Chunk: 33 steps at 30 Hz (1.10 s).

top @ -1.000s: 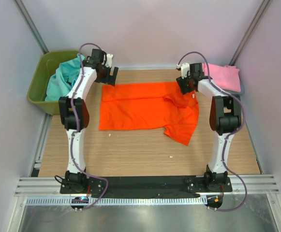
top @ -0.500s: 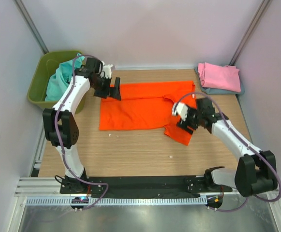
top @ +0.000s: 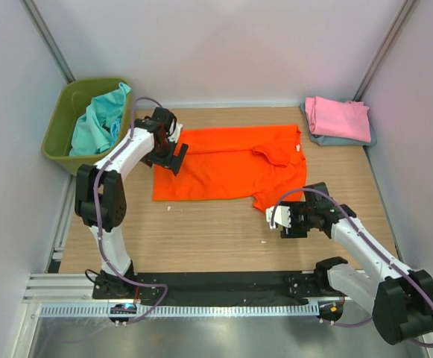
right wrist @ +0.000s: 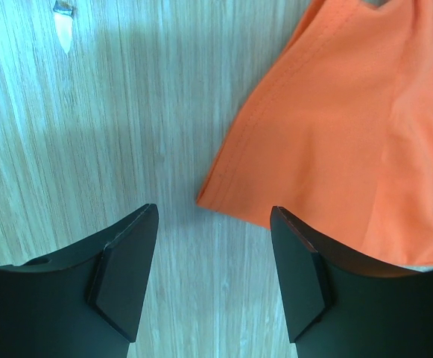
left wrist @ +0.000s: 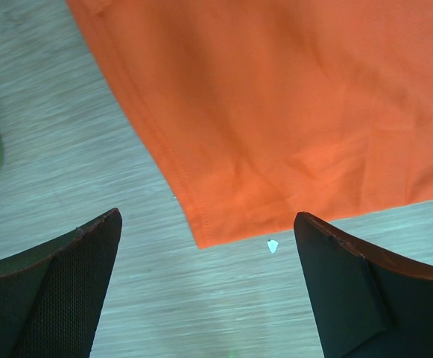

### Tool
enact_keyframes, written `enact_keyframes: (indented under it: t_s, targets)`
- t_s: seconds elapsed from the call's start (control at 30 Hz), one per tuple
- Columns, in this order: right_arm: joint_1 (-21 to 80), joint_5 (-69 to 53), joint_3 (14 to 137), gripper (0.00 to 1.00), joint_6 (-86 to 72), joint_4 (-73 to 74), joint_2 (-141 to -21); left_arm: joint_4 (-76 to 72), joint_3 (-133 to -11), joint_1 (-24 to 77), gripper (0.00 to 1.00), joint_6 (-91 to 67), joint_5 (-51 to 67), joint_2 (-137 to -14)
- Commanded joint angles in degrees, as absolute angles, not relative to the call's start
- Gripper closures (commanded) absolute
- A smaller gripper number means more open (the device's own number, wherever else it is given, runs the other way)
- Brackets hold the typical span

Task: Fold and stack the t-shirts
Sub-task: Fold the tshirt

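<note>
Fingers (left wrist: pixel 59 291) wide, empty: left gripper (left wrist: pixel 207 218), right gripper (right wrist: pixel 213 210), over orange t-shirt (top: pixel 216 164)

White arms (top: pixel 124 153) carry black joints (top: pixel 98 203), purple cables (top: pixel 314 191).

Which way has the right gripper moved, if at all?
Yes. The right gripper pulled away from the pink t-shirt toward the near side, now at the orange t-shirt's corner.

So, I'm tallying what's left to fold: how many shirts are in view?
4: orange spread mid-table, pink folded on a grey-blue one at the far right corner, teal crumpled in the bin. The teal heap may hide more.
</note>
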<state>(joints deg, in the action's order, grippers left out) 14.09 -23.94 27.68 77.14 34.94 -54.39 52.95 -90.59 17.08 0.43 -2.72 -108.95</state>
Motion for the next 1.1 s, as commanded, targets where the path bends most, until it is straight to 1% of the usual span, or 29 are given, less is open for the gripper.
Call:
enact_keyframes:
  t_s: [0.0, 0.2, 0.4, 0.47, 0.5, 0.57, 0.6, 0.67, 0.7, 0.8, 0.87, 0.93, 1.03, 1.07]
  targets:
    - [14.24, -25.58, 28.56, 0.33, 78.4, 31.91, -57.47, 50.54, -90.53, 16.7, 0.02, 1.32, -6.24, -104.5]
    - [14.33, -23.91, 31.28, 0.34, 76.73, 28.04, -66.34, 50.97, -91.76, 16.7, 0.02, 0.97, -7.38, -106.08]
    - [14.24, -21.01, 34.97, 0.41, 75.59, 27.77, -75.13, 51.24, -92.64, 16.7, 0.02, 0.88, -8.35, -107.05]
    - [14.24, -20.48, 35.68, 0.46, 75.67, 28.65, -76.2, 51.15, -92.2, 16.7, 0.02, 0.88, -8.44, -106.79]
    - [14.24, -20.22, 36.29, 0.52, 75.93, 29.87, -76.72, 51.15, -91.68, 16.7, 0.02, 0.97, -8.44, -106.7]
    - [14.24, -20.13, 37.0, 0.6, 76.11, 31.37, -77.08, 51.15, -91.32, 16.7, 0.02, 0.97, -8.44, -106.35]
    - [14.33, -20.04, 37.79, 0.7, 76.11, 33.12, -77.17, 51.41, -90.88, 16.7, 0.02, 0.97, -8.35, -106.0]
    - [14.24, -20.04, 39.19, 0.8, 75.5, 34.71, -77.08, 51.85, -89.48, 16.7, 0.02, 0.62, -8.09, -104.78]
    - [14.33, -20.04, 39.63, 0.88, 75.06, 35.76, -76.73, 51.86, -88.69, 16.7, 0.02, 0.27, -7.74, -103.98]
    - [14.24, -19.95, 41.21, 0.98, 73.48, 36.73, -73.84, 52.29, -83.43, 16.7, 0.05, -1.4, -5.72, -100.65]
    - [14.24, -19.95, 42.97, 0.98, 72.52, 37.26, -71.56, 53.78, -82.1, 16.61, 0.15, -1.06, -4.4, -100.46]
    - [14.24, -19.86, 44.38, 0.99, 70.5, 37.79, -70.49, 56.51, -80.78, 16.18, 0.21, -0.97, -3.78, -101.95]
    - [14.24, -19.86, 46.93, 0.99, 68.03, 38.06, -69.44, 56.16, -78.23, 13.89, 0.14, -1.32, 1.48, -101.52]
    - [14.24, -19.69, 47.72, 0.98, 67.59, 37.97, -69.35, 55.64, -78.14, 13.28, 0.14, -1.06, 1.15, -101.43]
